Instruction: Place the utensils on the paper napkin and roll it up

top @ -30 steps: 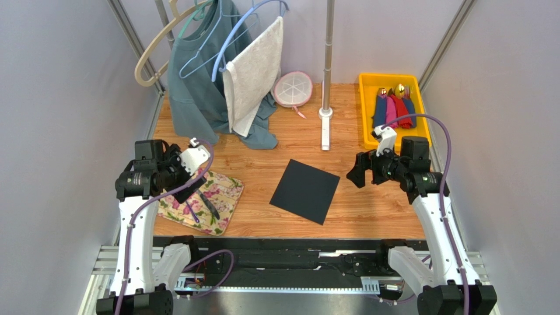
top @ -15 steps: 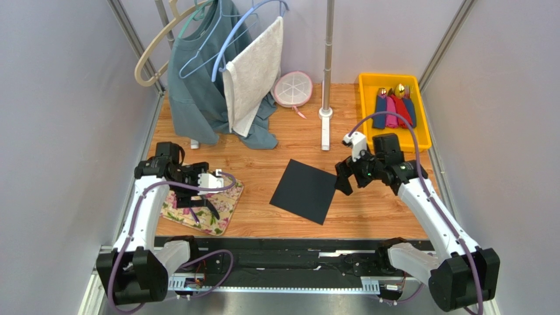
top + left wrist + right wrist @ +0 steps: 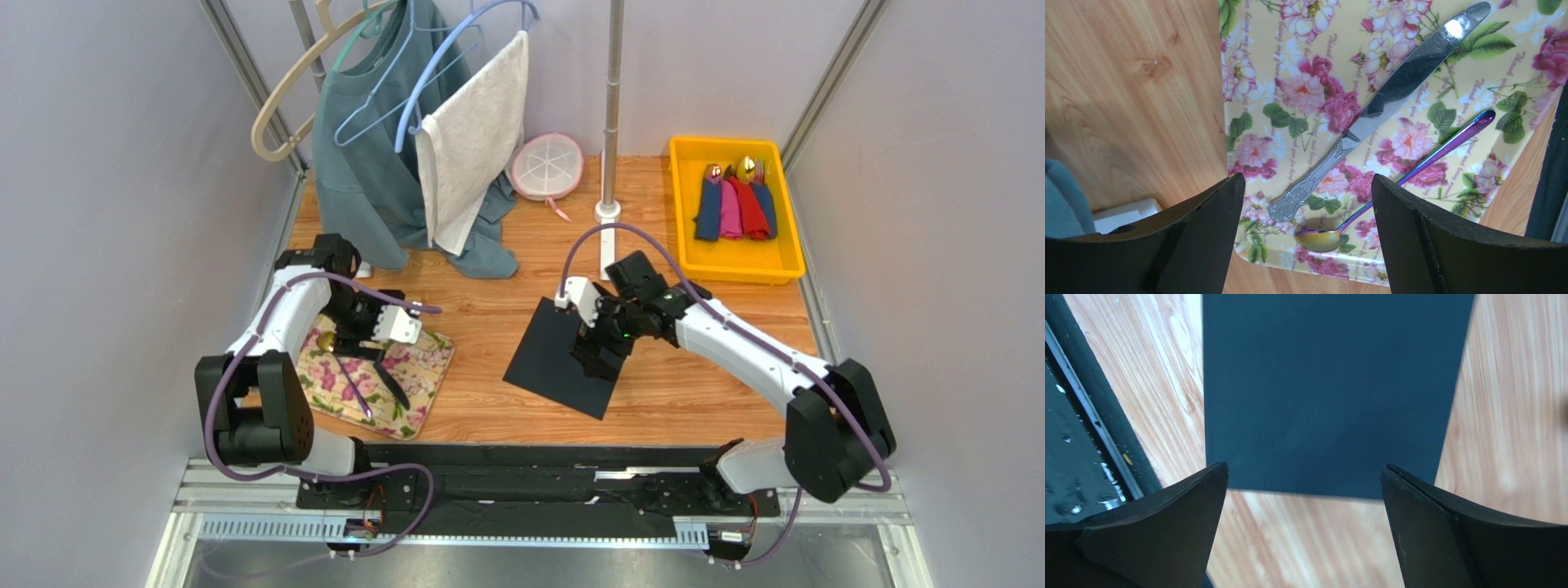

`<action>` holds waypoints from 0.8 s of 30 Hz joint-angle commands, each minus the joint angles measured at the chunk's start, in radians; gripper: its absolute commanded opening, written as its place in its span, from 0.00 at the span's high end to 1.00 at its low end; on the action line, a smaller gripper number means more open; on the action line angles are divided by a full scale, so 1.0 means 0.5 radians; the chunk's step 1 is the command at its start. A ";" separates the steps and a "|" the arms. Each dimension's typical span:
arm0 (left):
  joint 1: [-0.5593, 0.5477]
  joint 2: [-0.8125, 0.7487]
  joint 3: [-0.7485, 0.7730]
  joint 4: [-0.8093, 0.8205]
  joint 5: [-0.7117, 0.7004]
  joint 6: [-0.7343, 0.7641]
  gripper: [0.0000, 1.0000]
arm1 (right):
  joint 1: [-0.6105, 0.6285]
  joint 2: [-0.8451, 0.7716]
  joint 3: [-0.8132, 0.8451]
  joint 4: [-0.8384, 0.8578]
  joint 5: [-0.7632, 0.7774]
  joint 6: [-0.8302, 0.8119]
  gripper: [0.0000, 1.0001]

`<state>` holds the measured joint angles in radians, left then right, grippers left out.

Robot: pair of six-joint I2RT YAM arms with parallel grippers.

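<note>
Utensils (image 3: 390,385) lie on the floral mat (image 3: 423,355) at lower left of the top view, beneath the left gripper (image 3: 368,347). The paper napkin (image 3: 552,361) lies at centre, with the right gripper (image 3: 593,355) over its right part.

In the left wrist view, the spread fingers frame the knife (image 3: 1389,104) handle and the spoon (image 3: 1401,180) bowl.

In the right wrist view, the spread fingers straddle the napkin's lower edge.

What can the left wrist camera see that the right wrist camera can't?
Only the left wrist view shows the floral mat, with a silver knife and a purple-sheened spoon lying side by side on it. Only the right wrist view shows the black paper napkin, flat and bare. Both show the wooden table, a dark rail beside it and an open gripper: the left gripper above the cutlery, the right gripper above the napkin.
</note>
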<state>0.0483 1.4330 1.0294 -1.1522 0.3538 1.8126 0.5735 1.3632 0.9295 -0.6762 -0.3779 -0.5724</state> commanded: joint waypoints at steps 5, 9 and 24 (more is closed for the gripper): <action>-0.008 -0.099 0.003 -0.070 0.105 -0.035 0.15 | 0.200 0.510 0.304 0.098 0.047 -0.355 0.05; -0.008 -0.120 0.000 -0.012 0.154 -0.137 0.15 | 0.209 0.645 0.295 0.244 0.185 -0.276 0.05; -0.005 -0.050 0.098 0.089 0.308 -0.444 0.16 | 0.227 0.792 0.227 0.380 0.928 0.831 0.11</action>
<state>0.0479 1.4025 1.0332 -1.1137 0.4290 1.6360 0.6842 1.7374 1.0519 -0.5133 -0.0513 -0.3447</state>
